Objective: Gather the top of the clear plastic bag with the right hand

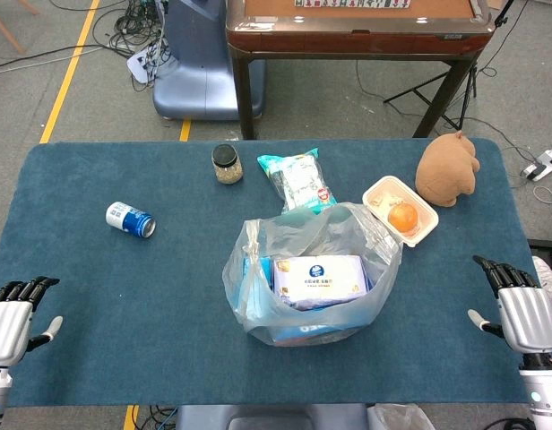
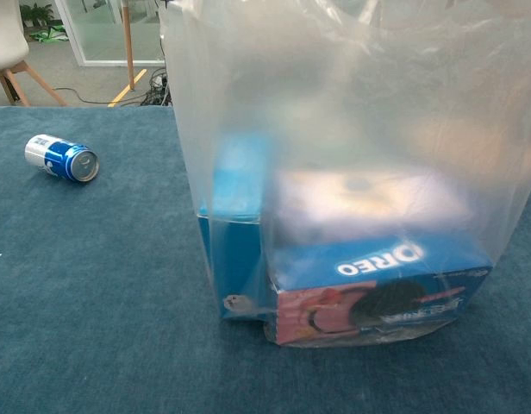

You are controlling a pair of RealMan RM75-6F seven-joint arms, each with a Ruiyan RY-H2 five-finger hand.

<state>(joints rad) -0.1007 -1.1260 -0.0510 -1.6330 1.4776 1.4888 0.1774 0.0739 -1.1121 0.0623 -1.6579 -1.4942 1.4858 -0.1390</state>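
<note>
A clear plastic bag [image 1: 312,273] stands in the middle of the blue table, its top open and loose. Inside lie a white packet and a blue Oreo box [image 2: 377,285]; the bag [image 2: 352,112] fills most of the chest view. My right hand [image 1: 520,309] rests at the table's right edge, fingers apart and holding nothing, well away from the bag. My left hand [image 1: 14,318] sits at the left edge, fingers extended, also holding nothing. Neither hand shows in the chest view.
A blue can [image 1: 130,219] lies on its side at the left. Behind the bag are a small jar [image 1: 227,164], a snack packet [image 1: 297,179], a white tray holding an orange [image 1: 400,210] and a brown plush toy [image 1: 447,167]. A wooden table [image 1: 357,27] stands beyond.
</note>
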